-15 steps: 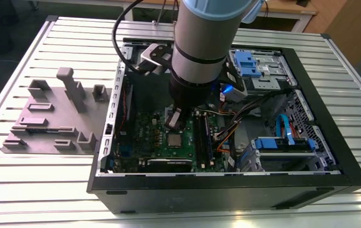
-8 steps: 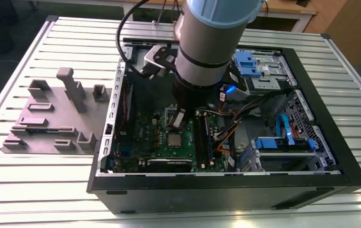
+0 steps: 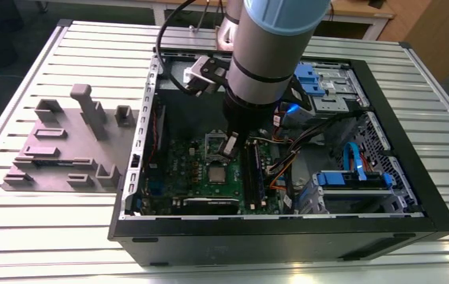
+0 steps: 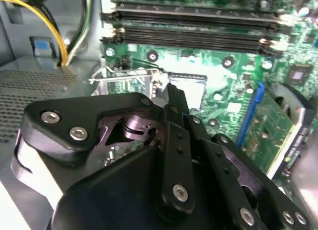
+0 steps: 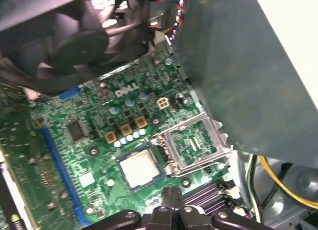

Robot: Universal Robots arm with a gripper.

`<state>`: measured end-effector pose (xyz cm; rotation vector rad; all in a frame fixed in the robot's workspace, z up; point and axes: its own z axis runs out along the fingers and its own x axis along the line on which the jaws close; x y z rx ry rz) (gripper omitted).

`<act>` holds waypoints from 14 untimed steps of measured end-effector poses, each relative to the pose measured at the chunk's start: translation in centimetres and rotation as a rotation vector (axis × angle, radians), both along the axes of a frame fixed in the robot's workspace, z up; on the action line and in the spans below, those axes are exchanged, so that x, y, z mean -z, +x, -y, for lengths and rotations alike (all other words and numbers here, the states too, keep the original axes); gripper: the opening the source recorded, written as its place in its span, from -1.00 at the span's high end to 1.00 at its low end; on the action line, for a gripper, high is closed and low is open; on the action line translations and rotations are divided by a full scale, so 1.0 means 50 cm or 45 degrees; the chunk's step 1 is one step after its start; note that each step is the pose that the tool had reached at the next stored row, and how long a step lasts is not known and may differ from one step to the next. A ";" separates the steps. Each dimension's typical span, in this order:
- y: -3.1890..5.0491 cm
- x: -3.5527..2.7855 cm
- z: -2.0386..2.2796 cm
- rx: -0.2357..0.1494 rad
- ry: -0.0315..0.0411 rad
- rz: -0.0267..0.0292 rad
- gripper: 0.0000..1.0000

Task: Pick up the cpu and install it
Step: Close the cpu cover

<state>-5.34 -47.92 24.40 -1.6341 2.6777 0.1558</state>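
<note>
Inside the open black computer case (image 3: 287, 239), the small silver-grey square cpu (image 5: 139, 169) lies flat in the socket of the green motherboard (image 5: 94, 158), beside the opened metal socket frame (image 5: 194, 143), and the arm's black gripper (image 5: 171, 191) hangs close above, clear of it, fingers pressed together on nothing.

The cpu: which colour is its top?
Pale silver-grey cpu; it shows best in the first wrist view.

A robotics lab or workshop: an open computer case (image 3: 271, 234) sits on a slatted aluminium desk (image 3: 51, 236) beside a grey parts fixture (image 3: 66, 154), under a robot arm (image 3: 268, 53).
</note>
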 end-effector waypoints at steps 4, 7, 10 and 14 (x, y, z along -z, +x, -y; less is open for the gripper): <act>0.003 0.003 -0.0062 0.000 0.0003 0.0000 0.79; 0.003 0.003 -0.0062 0.000 0.0043 -0.0002 0.79; 0.003 0.004 -0.0062 0.000 0.0399 -0.0001 0.79; 0.003 0.005 -0.0061 0.000 0.0967 0.0000 0.79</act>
